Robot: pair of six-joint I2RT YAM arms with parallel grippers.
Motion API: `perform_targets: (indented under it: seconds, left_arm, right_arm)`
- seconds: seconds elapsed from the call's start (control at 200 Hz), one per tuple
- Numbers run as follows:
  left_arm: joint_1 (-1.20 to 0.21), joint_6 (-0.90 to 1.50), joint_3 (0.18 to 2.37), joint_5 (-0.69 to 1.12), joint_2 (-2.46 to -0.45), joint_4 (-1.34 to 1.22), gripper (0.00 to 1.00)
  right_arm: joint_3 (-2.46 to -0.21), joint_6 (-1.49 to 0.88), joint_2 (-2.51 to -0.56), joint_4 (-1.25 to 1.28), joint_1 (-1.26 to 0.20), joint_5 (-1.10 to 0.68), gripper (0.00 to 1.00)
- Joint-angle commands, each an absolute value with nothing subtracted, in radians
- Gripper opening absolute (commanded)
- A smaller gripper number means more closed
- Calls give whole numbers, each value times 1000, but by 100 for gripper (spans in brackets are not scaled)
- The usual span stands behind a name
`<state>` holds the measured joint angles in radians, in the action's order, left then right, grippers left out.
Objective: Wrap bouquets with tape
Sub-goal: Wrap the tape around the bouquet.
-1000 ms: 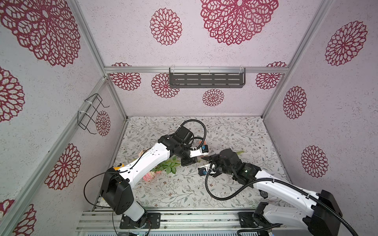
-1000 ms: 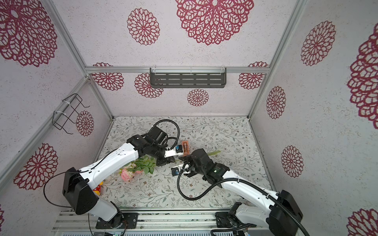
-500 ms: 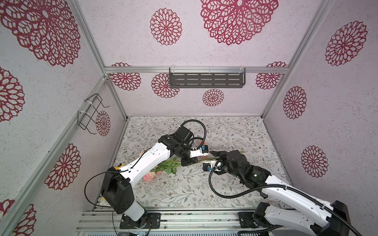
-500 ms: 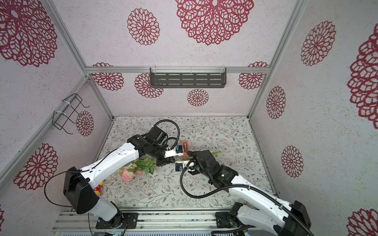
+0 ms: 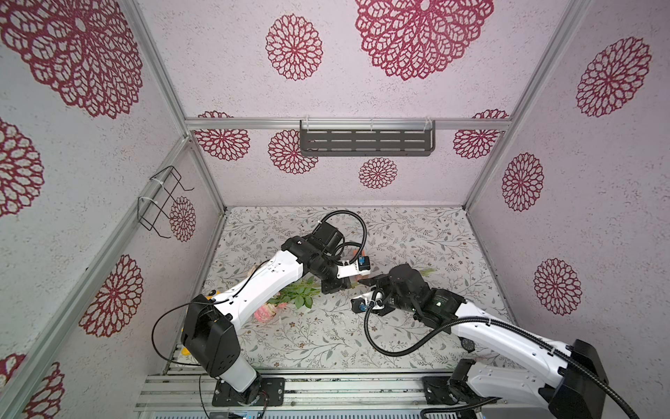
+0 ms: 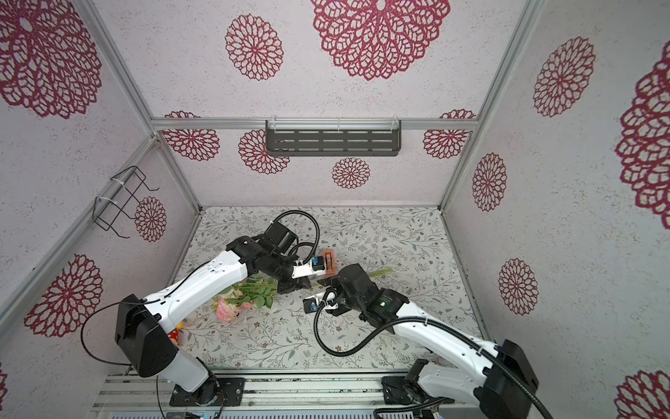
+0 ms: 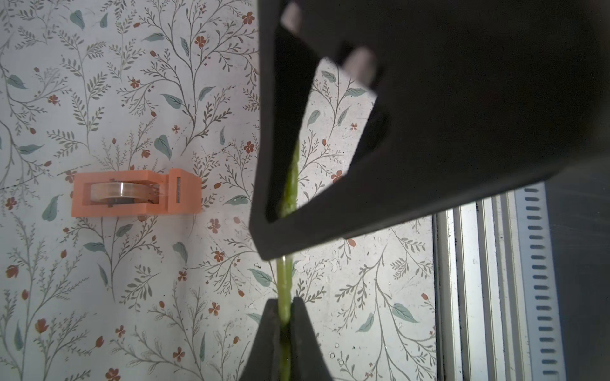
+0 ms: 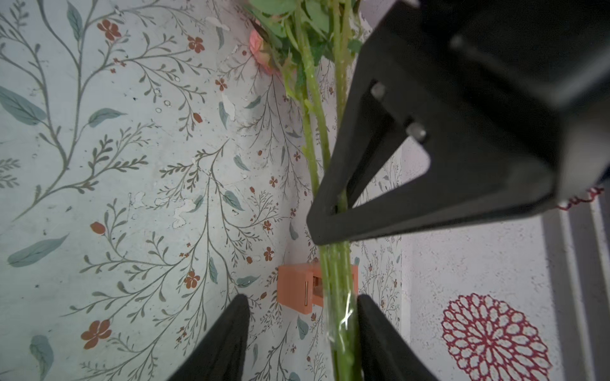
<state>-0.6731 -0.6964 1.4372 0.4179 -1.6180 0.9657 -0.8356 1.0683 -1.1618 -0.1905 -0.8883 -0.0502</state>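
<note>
Where the bouquet (image 5: pixel 297 294) extends across the middle of the desk (image 5: pixel 308 341), its blooms point toward the left edge and its stem ends toward the right edge. The left gripper (image 7: pixel 284 301) is closed tight on the stems (image 7: pixel 284 280). The right gripper (image 8: pixel 302 298) stands half wide astride the same stems, just beside the left gripper. The stems run close to one finger (image 8: pixel 379 336), with a clear gap to the other. Clear tape (image 8: pixel 343 316) is wound on the stems between those fingers. The dispenser (image 7: pixel 135 193), with its roll (image 7: pixel 123 191) seated, sits near the desk centre, just beyond the grippers toward the far edge.
</note>
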Motion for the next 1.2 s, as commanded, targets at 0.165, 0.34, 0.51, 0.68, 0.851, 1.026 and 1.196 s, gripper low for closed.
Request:
perform_targets:
  seconds: [0.165,0.34,0.51,0.68,0.851,1.026,1.196]
  left_arm:
    - [-666,-716,1475,443,-1629,987,0]
    - [-661,-715,1481,437,-1631,983,0]
    - [-640,-708,1495,448,-1642,985,0]
    - [-637,-710,1481,461,-1651,975,0]
    - [-620,-738,1521,517,-1701,1054,0]
    - [-602,-737,1598,548,-1777,1162,0]
    - [-598,-778,1612,620,-1775,1191,0]
  right_arm:
    - [-850,1088,-1172,-102,-913,32,48]
    - [-878,1089,-1208,-206,-913,-15,25]
    - [-948,1040,-1258,-373,-916,-30,0]
    - [-964,1000,-1271,-390,-913,-17,3]
    - [-770,1065,-1073,-123,-913,-44,52]
    - [-503,1186,-882,237,-917,2,79]
    - [-290,1359,-869,711,-927,97,84]
